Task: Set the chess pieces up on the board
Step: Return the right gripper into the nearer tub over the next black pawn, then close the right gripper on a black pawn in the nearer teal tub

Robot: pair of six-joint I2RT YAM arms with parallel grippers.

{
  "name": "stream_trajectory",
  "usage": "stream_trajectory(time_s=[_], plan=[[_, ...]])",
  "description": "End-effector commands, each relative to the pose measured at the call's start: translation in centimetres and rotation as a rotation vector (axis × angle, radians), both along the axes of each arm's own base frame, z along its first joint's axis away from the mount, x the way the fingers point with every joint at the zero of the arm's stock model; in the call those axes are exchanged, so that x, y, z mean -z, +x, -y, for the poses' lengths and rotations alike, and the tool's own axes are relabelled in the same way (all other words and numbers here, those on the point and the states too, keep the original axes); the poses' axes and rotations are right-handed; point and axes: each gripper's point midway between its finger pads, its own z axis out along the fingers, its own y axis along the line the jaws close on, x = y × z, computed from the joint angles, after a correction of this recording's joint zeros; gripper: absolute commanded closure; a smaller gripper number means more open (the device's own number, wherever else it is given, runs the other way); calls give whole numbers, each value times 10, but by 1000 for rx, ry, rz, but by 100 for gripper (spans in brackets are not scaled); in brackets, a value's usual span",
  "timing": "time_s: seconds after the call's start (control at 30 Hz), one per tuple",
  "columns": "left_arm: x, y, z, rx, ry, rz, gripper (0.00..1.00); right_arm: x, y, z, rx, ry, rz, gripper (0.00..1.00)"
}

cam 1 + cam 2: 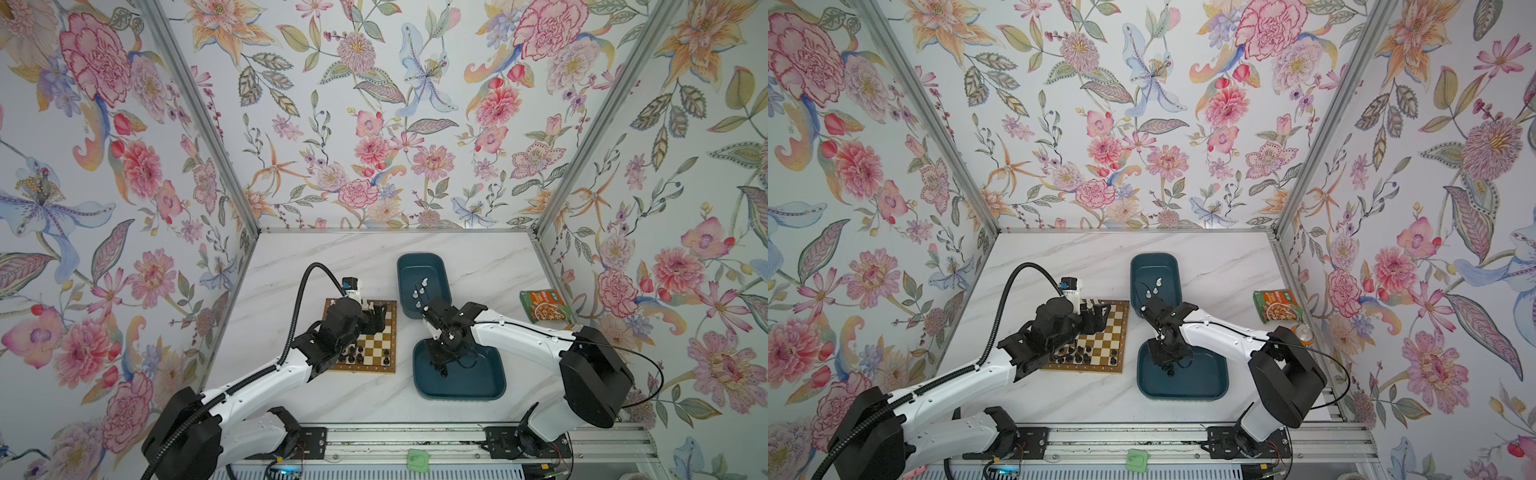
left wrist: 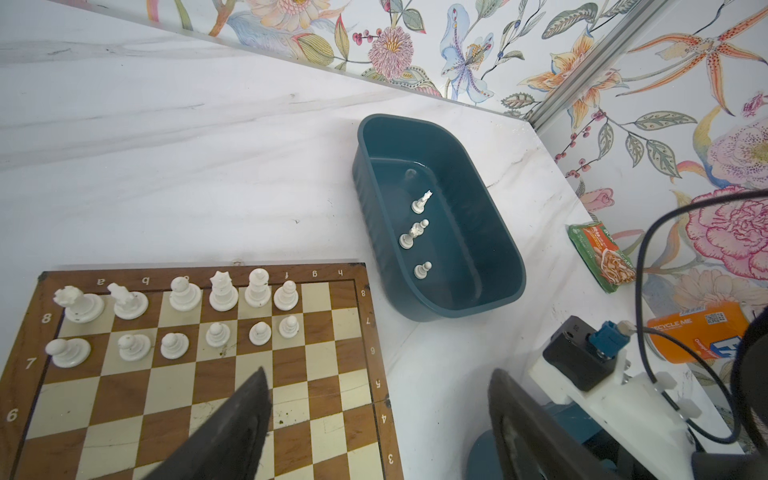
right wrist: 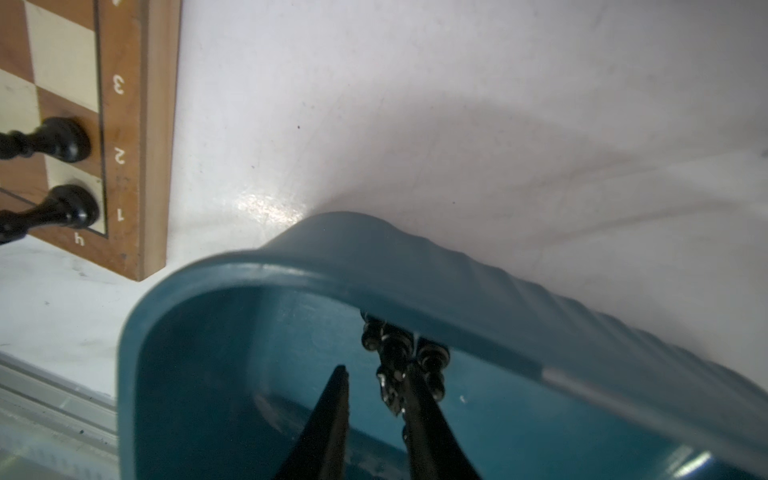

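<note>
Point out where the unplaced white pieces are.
The unplaced white pieces lie in the far teal tub, just right of the board and its far corner in both top views, beyond the nearer tub.

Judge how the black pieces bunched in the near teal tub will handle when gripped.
Likely slippery: the black pieces look glossy, with narrow turned waists. Probably light, being far smaller than the right end effector. Bunched against the tub wall, one nudged may roll or drag its neighbours.
</note>
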Motion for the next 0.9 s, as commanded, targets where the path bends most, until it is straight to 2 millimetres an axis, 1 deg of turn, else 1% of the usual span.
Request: stream_trajectory(time_s=[0.0, 0.17, 0.4, 0.57, 0.87], plan=[[4, 7, -7, -23, 20, -5, 16, 1, 4, -8, -27, 3, -1, 76], [5, 11, -11, -29, 21, -8, 16, 6, 7, -11, -32, -5, -13, 80], [7, 13, -15, -34, 20, -15, 16, 11, 5, -11, -30, -12, -32, 80], [9, 15, -17, -39, 20, -19, 17, 13, 6, -13, -33, -15, -37, 83], [10, 15, -20, -42, 21, -23, 17, 16, 4, -14, -38, -19, -50, 84]])
